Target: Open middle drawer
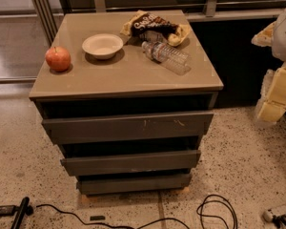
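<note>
A grey-brown cabinet (124, 75) stands in the middle of the camera view with three slanted, handle-less drawer fronts. The middle drawer (131, 162) is the plain mid-sized front, and it looks closed. Above it is the wider top front (128, 127) with pale scratches. Below it is the shortest bottom front (133, 182). My gripper (276, 97), pale yellow and cream, hangs at the right edge of the view. It is to the right of the cabinet above the level of its top and touches nothing.
On the cabinet top lie a red apple (57, 58), a white bowl (102, 46), a chip bag (155, 26) and a water bottle (166, 56) on its side. Black cables (214, 211) run across the speckled floor in front. A glass wall and railing stand behind.
</note>
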`<state>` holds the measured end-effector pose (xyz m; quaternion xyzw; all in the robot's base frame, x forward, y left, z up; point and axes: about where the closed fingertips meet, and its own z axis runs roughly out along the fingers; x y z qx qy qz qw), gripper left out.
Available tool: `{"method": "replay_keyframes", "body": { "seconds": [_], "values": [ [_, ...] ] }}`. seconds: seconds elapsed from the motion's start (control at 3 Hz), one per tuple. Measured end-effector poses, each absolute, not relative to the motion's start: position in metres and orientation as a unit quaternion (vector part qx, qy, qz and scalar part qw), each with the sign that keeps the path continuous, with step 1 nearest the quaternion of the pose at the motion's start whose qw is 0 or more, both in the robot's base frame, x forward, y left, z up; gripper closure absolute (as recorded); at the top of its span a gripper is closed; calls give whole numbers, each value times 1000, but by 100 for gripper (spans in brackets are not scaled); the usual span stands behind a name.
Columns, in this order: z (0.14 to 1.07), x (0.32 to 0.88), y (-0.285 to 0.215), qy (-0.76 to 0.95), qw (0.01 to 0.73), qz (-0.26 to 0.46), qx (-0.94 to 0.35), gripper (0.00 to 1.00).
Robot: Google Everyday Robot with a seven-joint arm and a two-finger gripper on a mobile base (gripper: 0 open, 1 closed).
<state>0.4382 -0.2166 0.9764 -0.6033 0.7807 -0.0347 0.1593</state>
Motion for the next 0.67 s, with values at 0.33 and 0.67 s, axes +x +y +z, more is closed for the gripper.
{"method": "replay_keyframes", "body": {
  "seconds": [0.33,0.67],
  "values": [
    [977,439,-215,780,165,-35,-603,0],
    [960,440,-204,769,182,-17,-612,0]
  ]
}}
